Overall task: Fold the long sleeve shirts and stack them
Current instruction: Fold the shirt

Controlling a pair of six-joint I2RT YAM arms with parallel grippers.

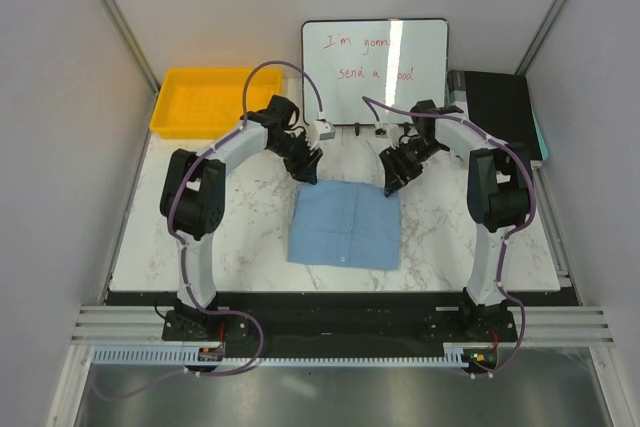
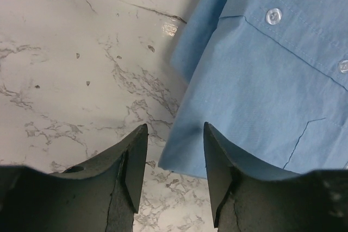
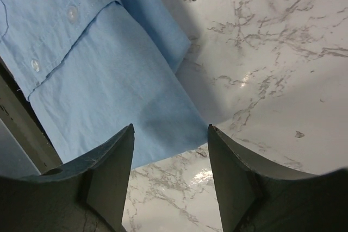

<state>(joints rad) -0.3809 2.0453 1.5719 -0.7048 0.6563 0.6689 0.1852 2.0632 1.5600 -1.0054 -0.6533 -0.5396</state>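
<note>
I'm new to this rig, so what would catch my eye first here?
A light blue shirt, folded into a neat rectangle, lies central on the marble table. The left end effector and right end effector hover open at its far corners, holding nothing. Behind, a yellow tray sits far left.

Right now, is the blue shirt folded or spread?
Folded: the shirt lies as a compact rectangle on the table, no sleeves sticking out; both wrist views show layered edges.
</note>
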